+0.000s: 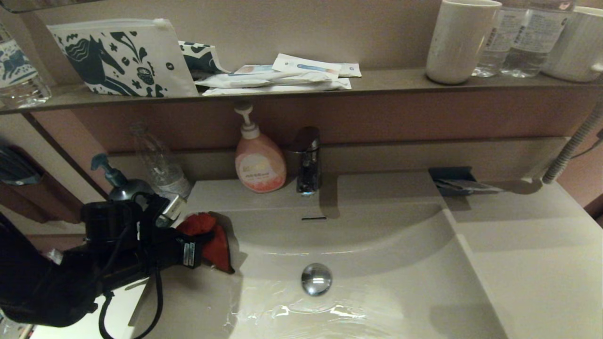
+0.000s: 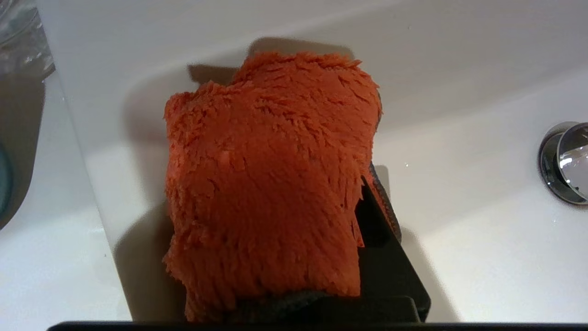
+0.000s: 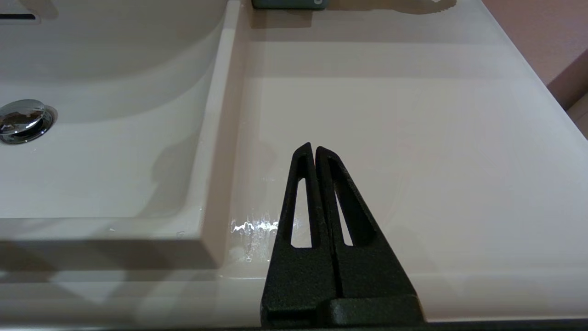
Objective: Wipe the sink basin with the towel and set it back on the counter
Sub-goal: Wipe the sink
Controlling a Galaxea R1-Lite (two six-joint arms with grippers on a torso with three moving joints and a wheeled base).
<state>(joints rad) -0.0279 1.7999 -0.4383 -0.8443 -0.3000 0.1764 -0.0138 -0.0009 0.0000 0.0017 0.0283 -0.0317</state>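
Your left gripper [image 1: 209,245] is clamped on the small fluffy red-orange microfibre towel [image 2: 271,184], at the left inner wall of the wide off-white sink basin [image 1: 377,263]; the cloth seems to touch the wall, hard to confirm. The round chrome drain stopper [image 1: 316,278] sits well right of it. Your right gripper [image 3: 314,151] hangs over the glossy off-white counter [image 3: 413,138], fingers pressed together on nothing.

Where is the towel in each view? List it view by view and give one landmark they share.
Head view: the towel is at the basin's left edge, held in the left gripper.
Left wrist view: towel fills the centre.
Right wrist view: not in it.
Shared landmark: the chrome drain stopper.
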